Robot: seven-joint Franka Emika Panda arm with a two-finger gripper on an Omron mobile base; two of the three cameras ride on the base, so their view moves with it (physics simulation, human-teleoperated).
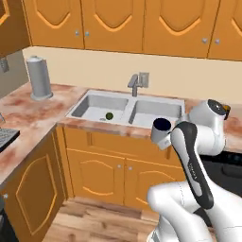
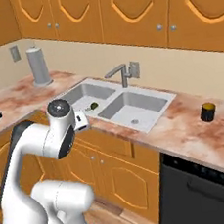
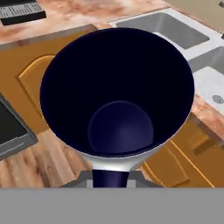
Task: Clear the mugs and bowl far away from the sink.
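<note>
Pale grey-white outside and dark navy inside, one mug (image 1: 161,129) sits right of centre in the left base view, held up in front of the counter edge just below the sink's right basin. The gripper (image 1: 166,140) is closed on this mug at its lower right side, at the end of the white arm (image 1: 191,163) that bends up from the lower right. The sink (image 1: 126,108) lies in the middle of the frame with its grey faucet (image 1: 134,84) behind it and a small dark green object (image 1: 109,115) in its left basin. A tall grey canister (image 1: 38,77) stands on the counter (image 1: 33,111) at the upper left. At the right edge, a sliver of black and orange shows behind the arm's joint.

In the right base view, the arm's joint fills the left centre, and a bit of the white gripper (image 2: 81,121) peeks out just right of it, in front of the counter's front edge. The black mug (image 2: 208,112) stands on the counter at the right, well apart from the sink.

In the hand view, the held mug's navy inside (image 3: 118,94) spreads across the middle, its handle at the bottom centre, with cabinet doors (image 3: 35,76) and wooden floor (image 3: 48,162) behind it.
</note>
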